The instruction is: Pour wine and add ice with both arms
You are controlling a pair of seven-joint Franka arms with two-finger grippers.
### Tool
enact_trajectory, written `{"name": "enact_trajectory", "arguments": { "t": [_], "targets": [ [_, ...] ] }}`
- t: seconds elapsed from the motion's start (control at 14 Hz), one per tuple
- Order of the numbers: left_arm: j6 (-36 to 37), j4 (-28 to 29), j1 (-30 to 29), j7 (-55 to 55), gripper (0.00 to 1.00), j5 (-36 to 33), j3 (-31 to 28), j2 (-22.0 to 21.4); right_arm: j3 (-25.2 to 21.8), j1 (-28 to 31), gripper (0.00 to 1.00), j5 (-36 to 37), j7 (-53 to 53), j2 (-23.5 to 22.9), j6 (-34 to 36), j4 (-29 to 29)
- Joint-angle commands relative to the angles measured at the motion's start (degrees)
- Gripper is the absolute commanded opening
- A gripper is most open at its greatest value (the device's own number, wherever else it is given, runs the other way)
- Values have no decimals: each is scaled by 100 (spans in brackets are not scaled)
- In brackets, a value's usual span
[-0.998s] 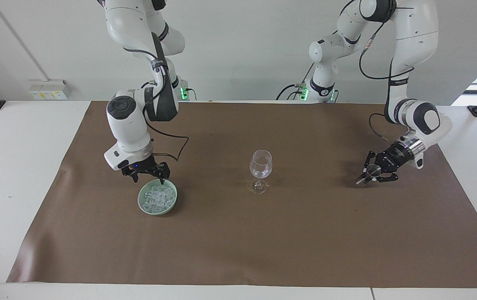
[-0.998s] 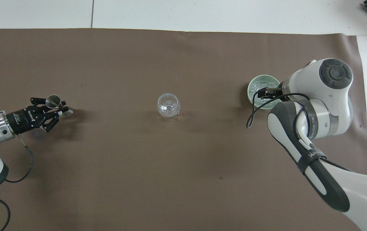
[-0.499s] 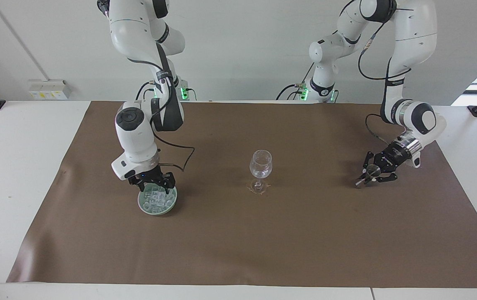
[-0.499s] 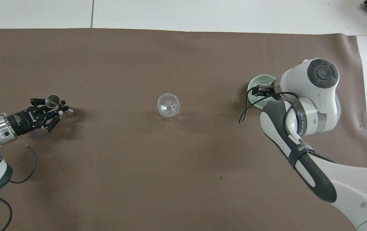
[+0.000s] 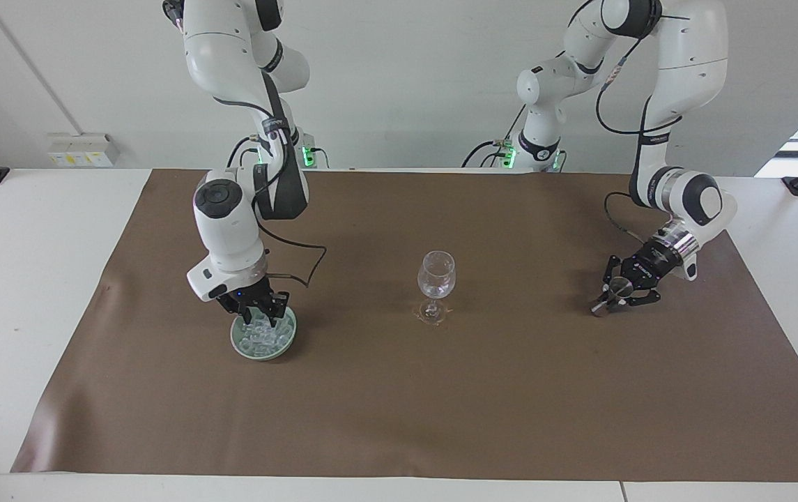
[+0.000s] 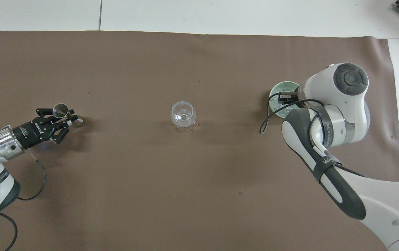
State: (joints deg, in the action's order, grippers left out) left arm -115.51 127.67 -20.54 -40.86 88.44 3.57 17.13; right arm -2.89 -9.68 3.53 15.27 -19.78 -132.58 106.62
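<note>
A clear stemmed glass (image 5: 436, 275) (image 6: 183, 113) stands upright mid-mat. I cannot make out the wine, in the glass or elsewhere. The ice (image 5: 264, 339) (image 6: 275, 101) is heaped in a pale green bowl (image 5: 235, 340) (image 6: 283, 84) toward the right arm's end. My right gripper (image 5: 261, 318) (image 6: 285, 99) points straight down, its tips among the ice cubes. Toward the left arm's end, my left gripper (image 5: 615, 294) (image 6: 66, 118) is shut on a small metal jigger (image 5: 623, 284) (image 6: 60, 110), tilted, its lower end at the mat.
A brown mat (image 5: 482, 390) covers most of the white table (image 5: 36, 230). A few wet glints lie by the glass's foot (image 6: 197, 123). The right arm's forearm and cable hang over the mat beside the bowl.
My right gripper came down from above the bowl's rim into the ice. The left gripper barely moved with the jigger, which still tilts toward the mat.
</note>
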Motion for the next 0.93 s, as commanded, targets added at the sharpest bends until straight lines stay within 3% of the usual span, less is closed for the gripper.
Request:
{"name": "enact_trajectory", "arguments": {
  "t": [0.0,0.36,0.57,0.64,0.86],
  "targets": [
    [-129,144,85,131,0,191,-23,-105,-10,-16,48,104,178,-87,-31,-106],
    [-261,153,138,280,0,217,-23,-79,-10,-16,41,113,178,-88,-40,-106],
    [-270,153,147,289,20,217,-32,-79,-10,-25,38,104,213,-166,-40,-123],
    [-270,153,147,289,33,217,-32,-79,-10,-34,38,113,213,-175,-32,-176],
    [-296,153,147,289,41,209,-32,-79,-10,-34,35,122,213,-175,-23,-194]
  ]
}}
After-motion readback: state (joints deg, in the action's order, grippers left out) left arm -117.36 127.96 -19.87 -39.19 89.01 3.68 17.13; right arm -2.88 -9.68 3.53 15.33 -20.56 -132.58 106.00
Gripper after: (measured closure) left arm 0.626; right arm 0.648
